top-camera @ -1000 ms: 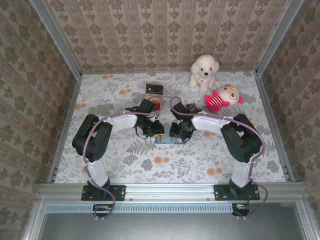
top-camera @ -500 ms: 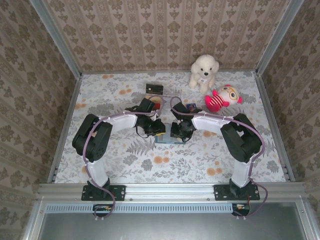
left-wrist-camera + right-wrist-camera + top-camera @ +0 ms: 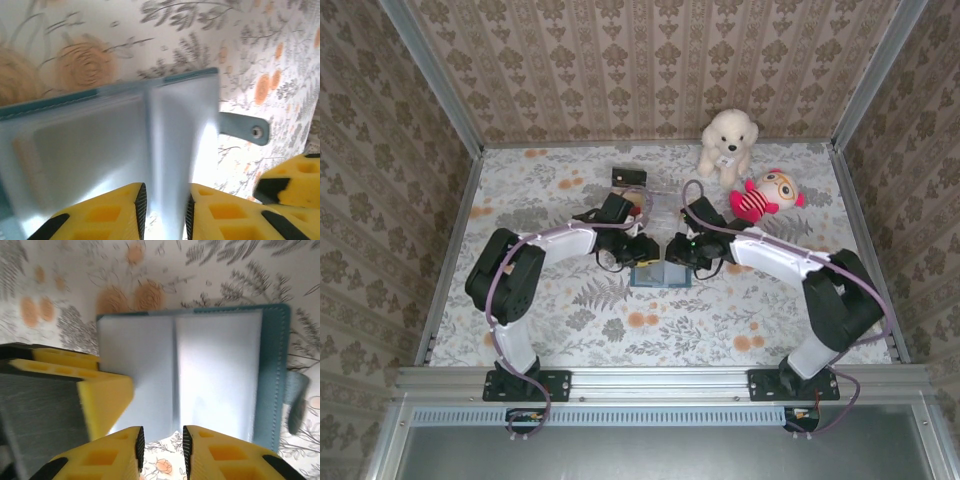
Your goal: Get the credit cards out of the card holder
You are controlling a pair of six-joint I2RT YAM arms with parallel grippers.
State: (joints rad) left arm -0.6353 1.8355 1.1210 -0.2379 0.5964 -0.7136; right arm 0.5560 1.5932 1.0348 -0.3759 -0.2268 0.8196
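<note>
Floral table (image 3: 570,330) | one card holder (image 3: 100,135) (teal) | two plush toys (image 3: 727,140) | left claw (image 3: 164,194) pinches holder | right claw (image 3: 161,431): part open above holder

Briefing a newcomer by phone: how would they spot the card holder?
On the floral table, look at the middle, nearer than the white plush dog. The card holder lies open there: the only flat teal thing, with clear sleeves and a snap tab.

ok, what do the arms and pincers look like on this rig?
The left arm and right arm have white link shells between bulky black joints, with a lilac cable along each. The left pincer and right pincer have blocky yellow fingers with square recesses and black inner edges.
</note>
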